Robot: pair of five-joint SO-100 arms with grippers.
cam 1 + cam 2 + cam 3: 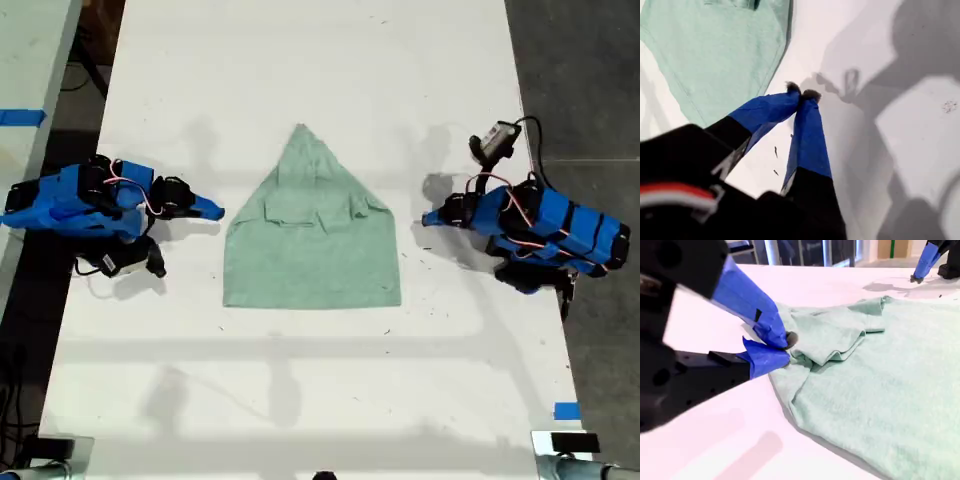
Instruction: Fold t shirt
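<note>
Judging from how the cloth lies, the fold is partly made: the t shirt [310, 250] sits flat in the middle of the white table [300, 390], its sleeves and shoulders turned in so the upper part narrows to a point while the lower hem is a straight full-width edge. What looks left is bringing the sides or the hem over to make a compact packet (my reading, not something shown). My first gripper [428, 218] is at the exterior view's right, apart from the shirt, and my second gripper [215, 210] is at the exterior view's left, just beside the shirt's edge. The first wrist view adds that my first gripper [801, 92] has its tips pressed together on nothing, over bare table with the shirt's hem corner nearby. The second wrist view shows my second gripper [786, 350] with jaws nearly together right at the creased, turned-in sleeve; whether they pinch cloth I cannot tell, and the exterior view is too coarse to settle it.
</note>
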